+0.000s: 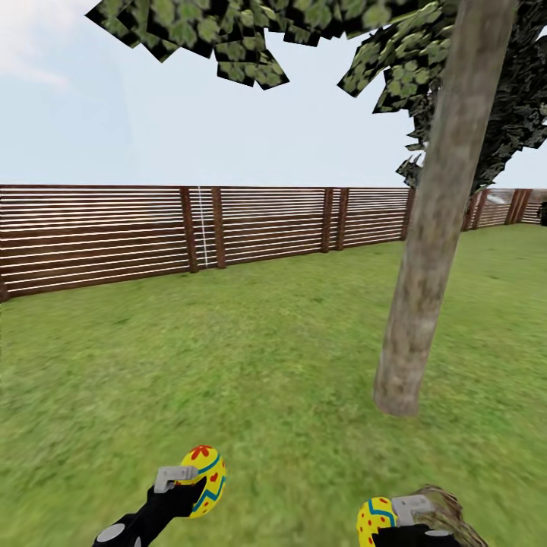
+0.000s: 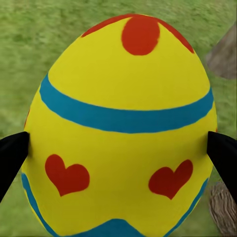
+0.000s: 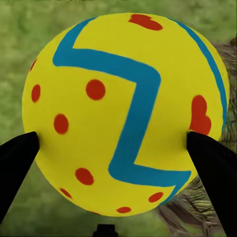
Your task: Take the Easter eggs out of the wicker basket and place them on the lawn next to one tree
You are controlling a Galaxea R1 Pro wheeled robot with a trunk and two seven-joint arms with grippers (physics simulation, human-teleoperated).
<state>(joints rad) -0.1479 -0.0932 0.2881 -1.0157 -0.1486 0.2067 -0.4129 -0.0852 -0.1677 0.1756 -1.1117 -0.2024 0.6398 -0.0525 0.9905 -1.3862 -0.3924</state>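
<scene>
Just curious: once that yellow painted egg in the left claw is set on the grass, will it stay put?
The yellow painted egg looks smooth and rounded, so it may roll slightly. The grass looks flat, so probably not far.

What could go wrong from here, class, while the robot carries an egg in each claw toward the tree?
1. Each claw grips a smooth, rounded egg at two side points only: the left claw on its egg, the right claw on its egg. Either might slip.
2. Released above the lawn, an egg could roll away from the tree.
</scene>
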